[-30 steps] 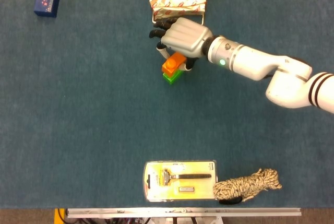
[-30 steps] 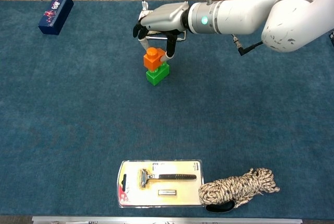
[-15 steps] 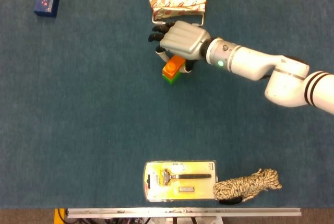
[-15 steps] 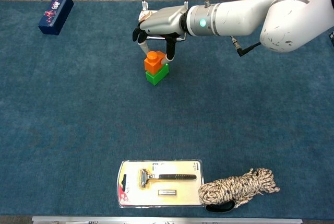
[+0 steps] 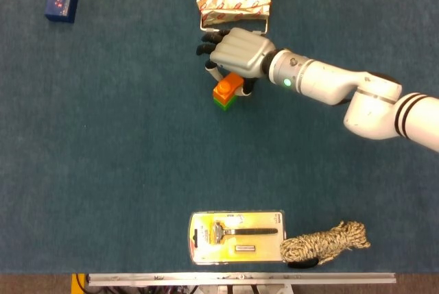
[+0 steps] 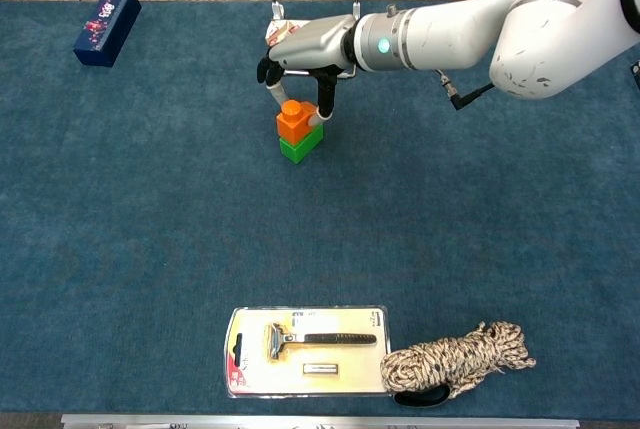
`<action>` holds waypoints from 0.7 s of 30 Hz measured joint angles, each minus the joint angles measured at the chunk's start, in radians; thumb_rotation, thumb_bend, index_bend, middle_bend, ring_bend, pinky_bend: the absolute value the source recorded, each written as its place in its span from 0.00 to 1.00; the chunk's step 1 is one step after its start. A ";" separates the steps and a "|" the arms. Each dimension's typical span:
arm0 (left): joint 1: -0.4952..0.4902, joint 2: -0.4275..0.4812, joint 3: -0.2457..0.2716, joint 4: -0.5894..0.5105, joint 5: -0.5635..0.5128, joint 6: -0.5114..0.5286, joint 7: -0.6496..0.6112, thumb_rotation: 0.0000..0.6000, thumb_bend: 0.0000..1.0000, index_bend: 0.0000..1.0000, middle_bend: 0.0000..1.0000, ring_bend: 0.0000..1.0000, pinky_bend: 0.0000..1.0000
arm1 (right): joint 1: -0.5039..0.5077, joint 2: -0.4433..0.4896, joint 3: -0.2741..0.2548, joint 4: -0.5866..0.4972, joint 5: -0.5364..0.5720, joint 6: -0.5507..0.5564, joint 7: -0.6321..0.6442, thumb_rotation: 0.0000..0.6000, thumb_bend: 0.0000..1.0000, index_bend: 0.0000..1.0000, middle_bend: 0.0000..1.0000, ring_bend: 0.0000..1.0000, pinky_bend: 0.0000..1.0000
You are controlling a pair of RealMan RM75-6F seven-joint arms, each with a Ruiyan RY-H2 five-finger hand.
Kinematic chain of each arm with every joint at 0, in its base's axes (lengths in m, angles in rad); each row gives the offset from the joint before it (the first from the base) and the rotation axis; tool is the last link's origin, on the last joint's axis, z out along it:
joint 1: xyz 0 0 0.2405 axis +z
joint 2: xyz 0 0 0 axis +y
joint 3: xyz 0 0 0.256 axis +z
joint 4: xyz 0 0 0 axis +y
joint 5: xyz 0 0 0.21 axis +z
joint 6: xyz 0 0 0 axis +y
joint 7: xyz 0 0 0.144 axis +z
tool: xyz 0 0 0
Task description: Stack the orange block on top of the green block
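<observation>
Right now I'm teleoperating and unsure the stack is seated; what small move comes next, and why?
Probably keep the right hand's hold and press straight down: the orange block sits on the green block, with fingers at its sides.

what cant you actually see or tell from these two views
- Head view: the white right hand covers the far side of the small orange block, so finger contact there is hidden.
- Green block: mostly under the orange one.
- Chest view: whether the studs are fully seated is too small to tell.
- Left hand: in neither view.
</observation>
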 measured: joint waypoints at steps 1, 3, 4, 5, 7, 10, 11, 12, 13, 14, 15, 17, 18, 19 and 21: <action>0.000 0.000 0.000 0.000 0.000 0.000 0.000 1.00 0.21 0.42 0.28 0.08 0.21 | 0.003 0.000 -0.001 0.000 0.001 -0.006 0.001 1.00 0.25 0.57 0.16 0.03 0.15; 0.002 -0.001 0.000 0.001 -0.001 0.000 0.000 1.00 0.21 0.43 0.28 0.08 0.21 | 0.010 0.000 -0.004 0.000 0.003 -0.020 0.002 1.00 0.25 0.57 0.16 0.03 0.15; 0.002 -0.001 0.000 0.001 -0.001 0.000 0.001 1.00 0.21 0.43 0.28 0.08 0.21 | 0.013 0.000 -0.006 0.001 0.004 -0.025 0.000 1.00 0.25 0.57 0.16 0.03 0.15; 0.003 -0.002 0.000 0.001 -0.002 0.000 0.001 1.00 0.21 0.44 0.28 0.08 0.21 | 0.015 0.000 -0.007 0.001 0.005 -0.030 -0.003 1.00 0.25 0.57 0.16 0.03 0.15; 0.005 -0.002 0.001 0.000 -0.003 0.001 0.002 1.00 0.21 0.44 0.28 0.08 0.21 | 0.017 -0.002 -0.008 0.001 0.009 -0.034 -0.009 1.00 0.25 0.57 0.16 0.03 0.15; 0.007 -0.002 0.000 -0.003 -0.005 0.002 0.006 1.00 0.21 0.45 0.28 0.08 0.21 | 0.018 -0.005 -0.009 0.004 0.013 -0.037 -0.020 1.00 0.25 0.57 0.16 0.03 0.15; 0.008 -0.002 0.000 -0.004 -0.006 0.003 0.007 1.00 0.21 0.45 0.28 0.08 0.21 | 0.017 -0.007 -0.009 0.006 0.015 -0.037 -0.026 1.00 0.25 0.57 0.16 0.03 0.15; 0.009 -0.002 0.000 -0.006 -0.006 0.004 0.008 1.00 0.21 0.45 0.28 0.08 0.21 | 0.016 -0.008 -0.009 0.007 0.016 -0.036 -0.032 1.00 0.25 0.57 0.16 0.03 0.15; 0.010 -0.001 0.000 -0.007 -0.007 0.004 0.009 1.00 0.21 0.45 0.28 0.08 0.21 | 0.016 -0.010 -0.009 0.008 0.017 -0.036 -0.037 1.00 0.25 0.57 0.16 0.03 0.15; 0.010 -0.001 0.000 -0.009 -0.008 0.005 0.011 1.00 0.21 0.46 0.28 0.08 0.21 | 0.015 -0.012 -0.009 0.010 0.019 -0.035 -0.044 1.00 0.25 0.57 0.16 0.03 0.15; 0.011 -0.001 0.000 -0.009 -0.008 0.006 0.012 1.00 0.21 0.46 0.28 0.08 0.21 | 0.013 -0.013 -0.008 0.011 0.021 -0.034 -0.050 1.00 0.25 0.57 0.16 0.03 0.15; 0.012 -0.001 0.000 -0.011 -0.008 0.007 0.013 1.00 0.21 0.46 0.28 0.08 0.21 | 0.011 -0.016 -0.007 0.012 0.026 -0.032 -0.062 1.00 0.25 0.57 0.16 0.03 0.15; 0.013 -0.001 -0.001 -0.011 -0.008 0.008 0.012 1.00 0.21 0.46 0.28 0.08 0.21 | 0.010 -0.017 -0.007 0.013 0.028 -0.032 -0.067 1.00 0.25 0.57 0.16 0.03 0.15; 0.013 -0.002 -0.001 -0.010 -0.008 0.008 0.011 1.00 0.21 0.45 0.28 0.08 0.21 | 0.009 -0.018 -0.006 0.013 0.030 -0.032 -0.072 1.00 0.24 0.57 0.16 0.03 0.15; 0.013 -0.002 -0.002 -0.008 -0.007 0.011 0.009 1.00 0.21 0.45 0.29 0.08 0.21 | 0.007 -0.019 -0.005 0.012 0.034 -0.034 -0.082 1.00 0.24 0.56 0.16 0.03 0.15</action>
